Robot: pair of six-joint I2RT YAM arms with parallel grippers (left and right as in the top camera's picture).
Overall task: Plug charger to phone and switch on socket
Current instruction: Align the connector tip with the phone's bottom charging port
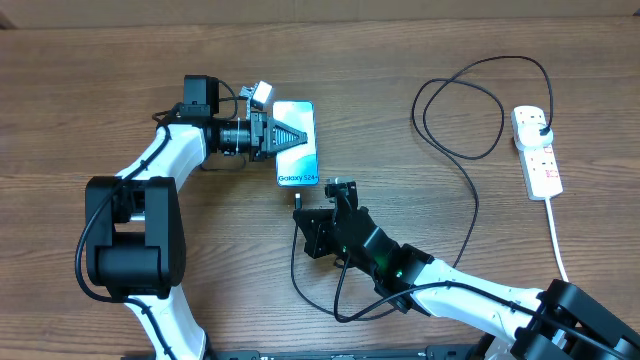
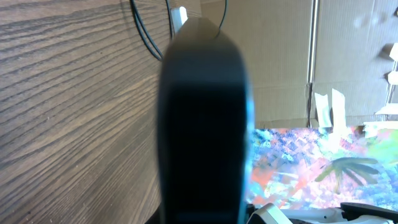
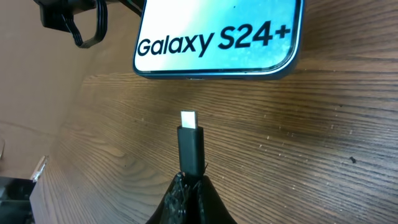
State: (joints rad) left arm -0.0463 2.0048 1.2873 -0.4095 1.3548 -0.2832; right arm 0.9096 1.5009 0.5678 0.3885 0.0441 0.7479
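- The desk [image 1: 110, 60] is matte brown wood with streaky grain running across it.
- The phone [image 1: 299, 165] is held up above it by the left gripper, left of centre. It's a slim rectangle with rounded corners, a glossy light-blue screen and a dark rim. Black "Galaxy S24+" lettering sits at the end nearest the right arm.
- The charger [image 3: 191, 149] is a thin black cable ending in a chunky black connector with a small silvery metal tip. The rest wanders in loose loops over the right half of the desk to a white plug [image 1: 537, 122] sitting in the power strip [image 1: 541, 165].
- The power strip is a narrow white plastic bar with red markings, out near the right edge. A white cord [image 1: 556, 235] trails off it toward the near side.
- Right gripper [image 1: 343, 190]: the jaws are pinched tight on the connector's black body, with the metal tip poking out toward the phone's bottom edge. The tip is close but not touching, and bare wood shows between them. In the wrist view it sits a bit left of the middle of that edge.
- Left gripper [image 1: 295, 135]: it reaches in from the left and holds the phone, one jaw over the upper part of the screen. Its jaws are shut. Its own camera is mostly one big dark blur, with wood on one side and cardboard [image 2: 280, 56] behind.
- A slack loop of black cable lies on the desk beside the right arm.
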